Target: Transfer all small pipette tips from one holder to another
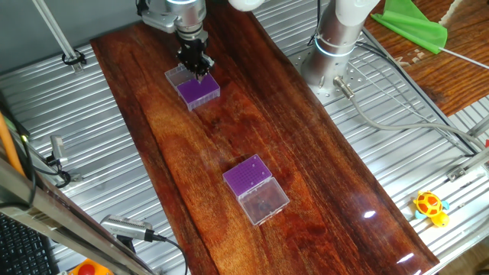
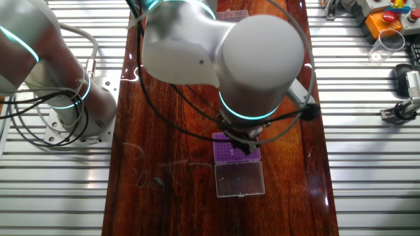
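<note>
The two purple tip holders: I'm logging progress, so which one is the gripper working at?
The holder at the board's far end in the one fixed view; the gripper sits directly over its purple insert. The other holder lies apart, nearer that camera.

Surface (image 1: 306,153) dark reddish-brown wood grain, glossy. Flanking metal (image 1: 114,153) silver, ribbed stripes. Far holder (image 1: 197,88) purple insert, clear lid; near holder (image 1: 256,189) purple insert with fine dot grid, clear lid showing dark specks. Pincer (image 1: 197,67) black. Arm (image 2: 216,46) white-grey with glowing cyan ring. Cloth (image 1: 416,27) bright green. Toy (image 1: 430,207) yellow with red and green. Cables (image 2: 39,105) black and grey.
</note>
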Motion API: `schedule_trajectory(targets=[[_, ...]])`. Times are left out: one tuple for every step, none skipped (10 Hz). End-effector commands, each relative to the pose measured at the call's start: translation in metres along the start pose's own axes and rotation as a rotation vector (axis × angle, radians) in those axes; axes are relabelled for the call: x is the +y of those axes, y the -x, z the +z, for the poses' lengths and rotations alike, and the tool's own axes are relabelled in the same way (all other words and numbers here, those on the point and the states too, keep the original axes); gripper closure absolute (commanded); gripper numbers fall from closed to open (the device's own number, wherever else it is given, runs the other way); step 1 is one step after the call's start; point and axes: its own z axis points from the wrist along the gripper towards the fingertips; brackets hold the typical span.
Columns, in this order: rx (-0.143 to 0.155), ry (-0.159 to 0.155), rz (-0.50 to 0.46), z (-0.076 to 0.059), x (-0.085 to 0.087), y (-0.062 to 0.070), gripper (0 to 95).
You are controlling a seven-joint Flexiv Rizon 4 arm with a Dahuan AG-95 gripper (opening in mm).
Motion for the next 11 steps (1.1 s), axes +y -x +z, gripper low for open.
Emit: schedule_trajectory(targets=[[-0.001, -0.002, -0.004, 0.0008, -0.0002, -0.0025, 95.0], [-0.001, -0.003, -0.005, 0.0017, -0.0005, -0.003, 95.0], [-0.002, -0.003, -0.006, 0.0026, -0.0005, -0.0036, 95.0], [-0.002, -0.003, -0.005, 0.0034, -0.0007, -0.0041, 95.0], [-0.004, -0.002, -0.006, 0.0041, -0.001, -0.0048, 95.0], [-0.005, -0.002, -0.007, 0.0045, -0.0011, -0.005, 95.0], [-0.005, -0.002, -0.007, 0.0051, -0.0011, -0.005, 95.0], [-0.005, -0.002, -0.007, 0.0056, -0.0011, -0.0051, 95.0], [-0.005, -0.003, -0.007, 0.0062, -0.0008, -0.0056, 95.0], [-0.005, -0.003, -0.006, 0.0072, -0.0003, -0.006, 95.0], [-0.007, -0.004, -0.006, 0.0083, 0.0005, -0.0068, 95.0]])
